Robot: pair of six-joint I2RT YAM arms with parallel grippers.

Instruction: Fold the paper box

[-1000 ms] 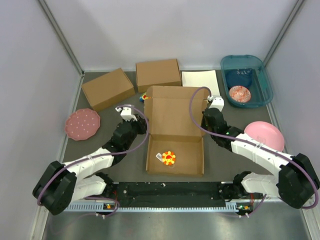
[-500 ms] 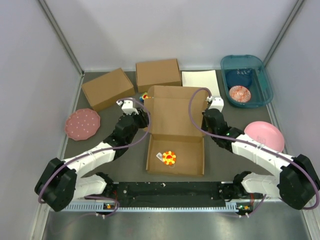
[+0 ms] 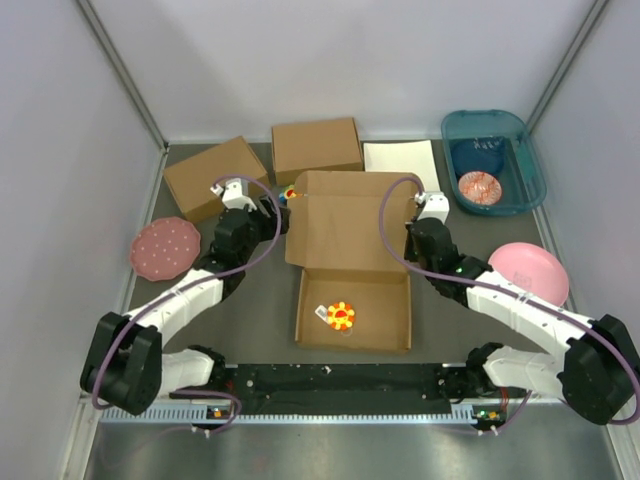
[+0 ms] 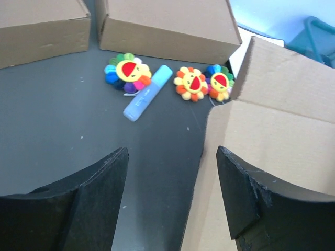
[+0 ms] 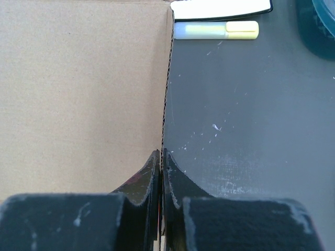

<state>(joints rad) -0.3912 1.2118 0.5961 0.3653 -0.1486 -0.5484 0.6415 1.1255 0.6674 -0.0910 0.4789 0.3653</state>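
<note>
Dark grey tabletop (image 3: 440, 330), walled by pale panels, carries clutter on every side of the work. At far left lies a speckled pink plate (image 3: 164, 248), with two ready-made boxes (image 3: 216, 177) along the back edge. The left gripper (image 4: 171, 152) hangs with its fingers spread wide and nothing between them, aimed at bare table just beside the left edge of the lid. Beyond it lie three plush flowers (image 4: 127, 70) and a blue marker (image 4: 148, 92), close to the lid's back corner. The paper box (image 3: 352, 300) sits at centre, near the arm bases: a shallow tray holding a flower toy (image 3: 340, 316), with the lid (image 3: 348, 225) hinged open and leaning back. Judged from the corrugated board, it is light and stiff across its panels but bends readily at the creases. It may slide on the table, so take hold at the free lid edges on both sides. The right gripper (image 5: 162, 154) is pinched on the lid's right edge, with the board between its closed fingers. Right of it the table is bare as far as a yellow highlighter (image 5: 215, 30) and a white sheet (image 3: 400, 158). A teal bin (image 3: 522, 190) and a plain pink plate (image 3: 528, 270) stand close together, the plate right beside the right arm.
</note>
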